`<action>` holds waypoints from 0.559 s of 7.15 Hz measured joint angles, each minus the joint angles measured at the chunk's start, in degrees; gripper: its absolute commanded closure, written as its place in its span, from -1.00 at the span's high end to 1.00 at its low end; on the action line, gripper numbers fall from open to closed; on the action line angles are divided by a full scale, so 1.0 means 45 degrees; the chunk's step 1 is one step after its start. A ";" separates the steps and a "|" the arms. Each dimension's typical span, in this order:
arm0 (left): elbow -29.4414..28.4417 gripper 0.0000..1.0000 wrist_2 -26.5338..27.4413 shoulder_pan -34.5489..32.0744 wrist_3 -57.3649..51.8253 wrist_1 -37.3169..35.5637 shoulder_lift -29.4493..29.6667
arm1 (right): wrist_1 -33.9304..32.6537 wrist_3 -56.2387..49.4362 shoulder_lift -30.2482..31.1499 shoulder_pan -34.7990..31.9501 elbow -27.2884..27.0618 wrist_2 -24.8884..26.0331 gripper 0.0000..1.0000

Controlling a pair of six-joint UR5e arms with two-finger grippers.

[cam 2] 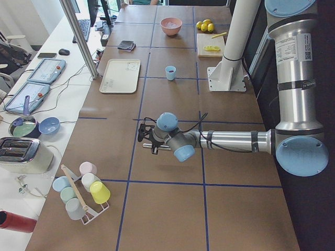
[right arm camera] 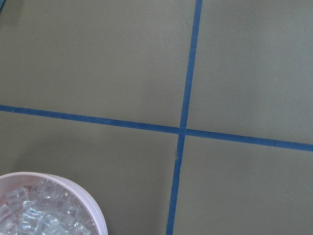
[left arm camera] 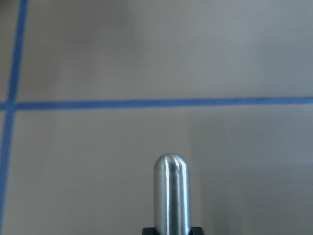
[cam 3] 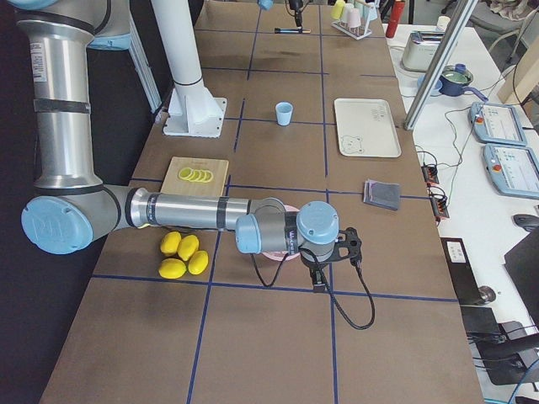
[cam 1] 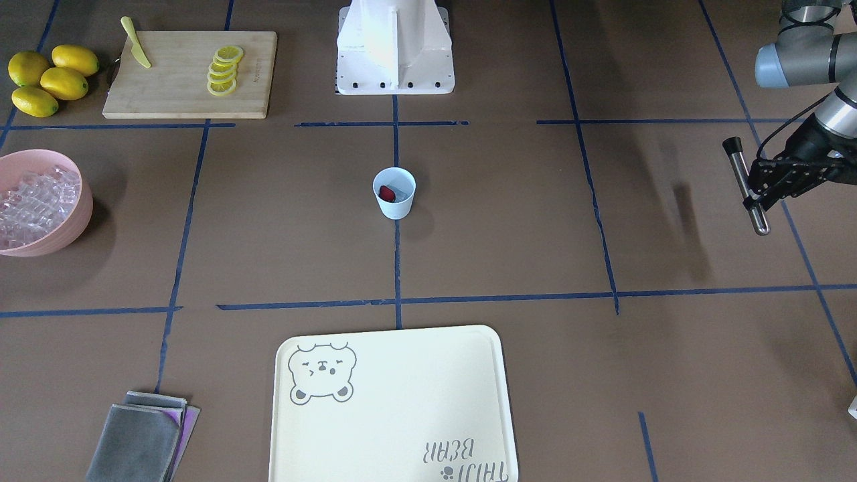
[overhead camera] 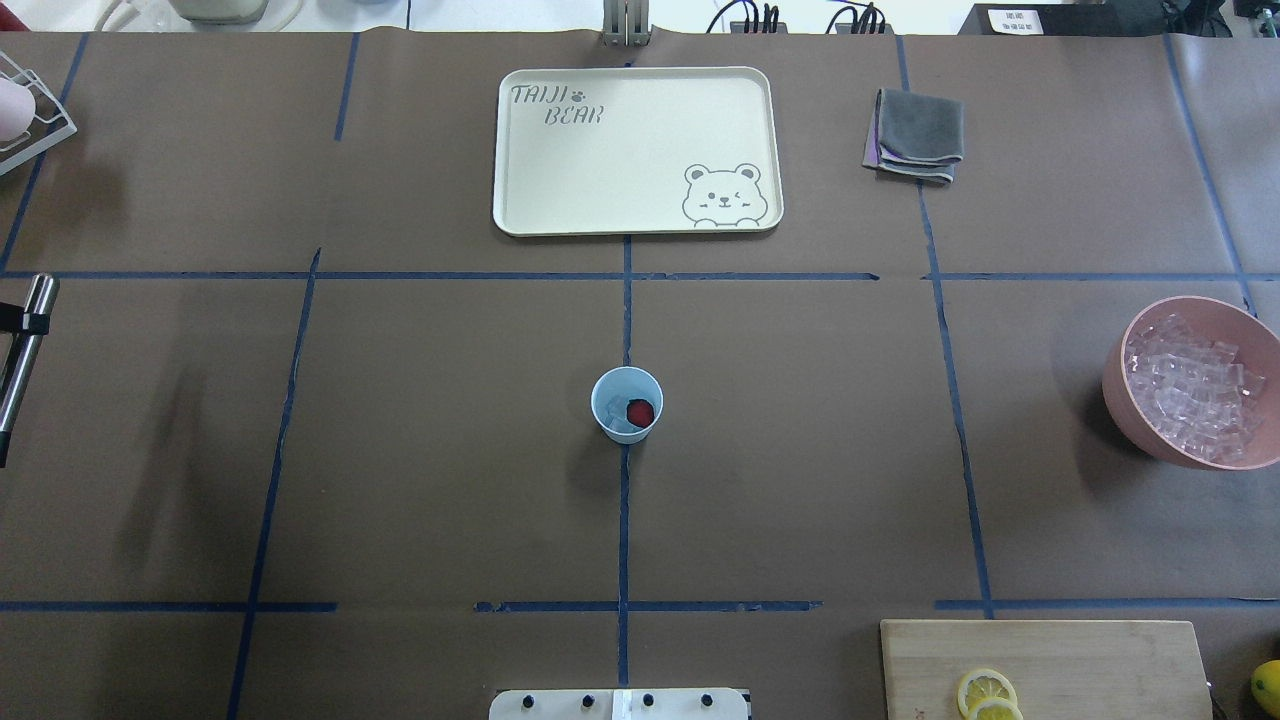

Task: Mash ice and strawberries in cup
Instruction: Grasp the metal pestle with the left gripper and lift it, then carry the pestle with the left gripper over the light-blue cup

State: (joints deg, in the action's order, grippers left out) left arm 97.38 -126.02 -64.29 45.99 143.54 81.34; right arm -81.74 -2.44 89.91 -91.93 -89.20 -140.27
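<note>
The pale blue cup [cam 1: 394,201] [overhead camera: 604,392] stands upright at the table's middle. Inside it lie a dark red strawberry piece [cam 1: 386,193] [overhead camera: 640,412] and a pale ice cube [overhead camera: 615,412]. My left gripper [cam 1: 751,182] [overhead camera: 12,322] hovers far out at the table's left end, shut on a metal muddler rod [cam 1: 757,215] [left arm camera: 171,191] whose rounded tip points sideways over bare table. My right gripper [cam 3: 322,273] shows only in the exterior right view, beside the pink bowl; it is wide open.
A pink bowl [cam 1: 86,201] [overhead camera: 1113,375] [right arm camera: 95,210] full of ice cubes sits at the table's right end. A cutting board [cam 1: 174,94] carries lemon slices and a yellow knife, with whole lemons [cam 1: 50,79] beside it. A cream bear tray [overhead camera: 640,215] and folded cloths [overhead camera: 915,135] lie far across.
</note>
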 measured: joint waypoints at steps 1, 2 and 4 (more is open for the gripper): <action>0.1055 -1.00 0.0042 -0.0108 -0.0122 -0.0013 0.0097 | 0.0000 0.0008 -0.0004 0.0000 -0.0001 0.0000 0.99; 0.1820 -1.00 0.0297 -0.0184 -0.0212 -0.0029 0.0380 | 0.0005 0.0008 -0.0012 0.0000 -0.0030 -0.0001 0.99; 0.2590 -1.00 0.2092 -0.0183 0.0098 0.0004 0.1323 | 0.0005 -0.0002 -0.0008 0.0000 -0.0203 -0.0001 0.99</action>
State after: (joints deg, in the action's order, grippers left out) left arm 109.03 -116.61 -65.11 46.43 143.56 87.30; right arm -81.72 -2.45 89.88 -91.93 -90.11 -140.27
